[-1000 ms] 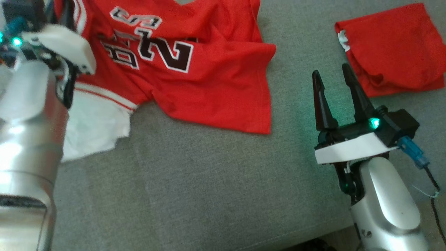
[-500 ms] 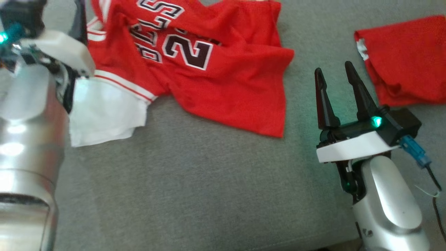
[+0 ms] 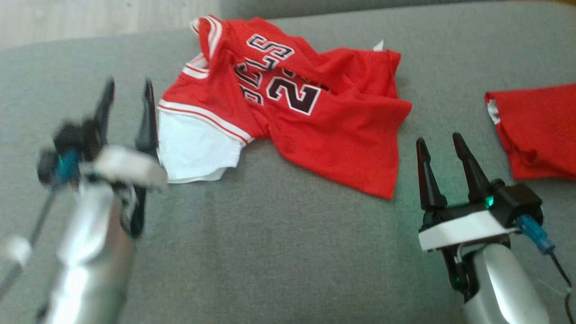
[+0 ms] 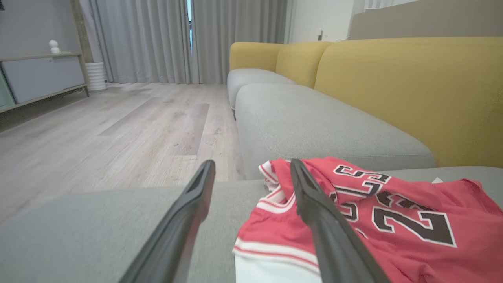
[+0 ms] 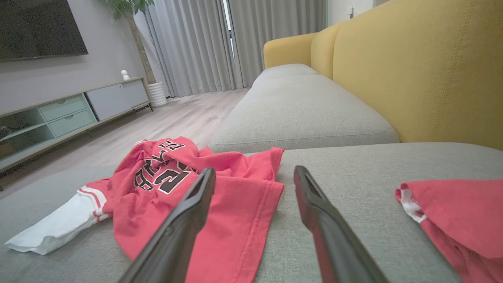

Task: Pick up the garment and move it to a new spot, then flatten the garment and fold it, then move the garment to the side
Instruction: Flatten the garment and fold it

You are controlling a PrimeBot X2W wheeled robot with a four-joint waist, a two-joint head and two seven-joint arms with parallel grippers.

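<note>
The garment (image 3: 324,126) is a red jersey with dark numbers and a white sleeve. It lies crumpled on the grey sofa seat (image 3: 279,252); the same garment (image 4: 393,220) shows in the left wrist view and again (image 5: 204,196) in the right wrist view. My left gripper (image 3: 128,90) is open just left of the white sleeve (image 3: 193,148), holding nothing. My right gripper (image 3: 438,139) is open, empty, right of the jersey's hem. Its fingers (image 5: 322,224) point over the seat.
A second red cloth (image 3: 540,130) lies folded at the right edge of the seat. Yellow sofa backrests (image 4: 412,90) rise behind the cushions. Wooden floor (image 4: 98,133) lies past the seat's far edge, with a low cabinet (image 5: 67,110) against the wall.
My left gripper has let go of the jersey, opened and drawn back toward me. The head camera has tilted up, so the whole scene sits lower in the picture.
</note>
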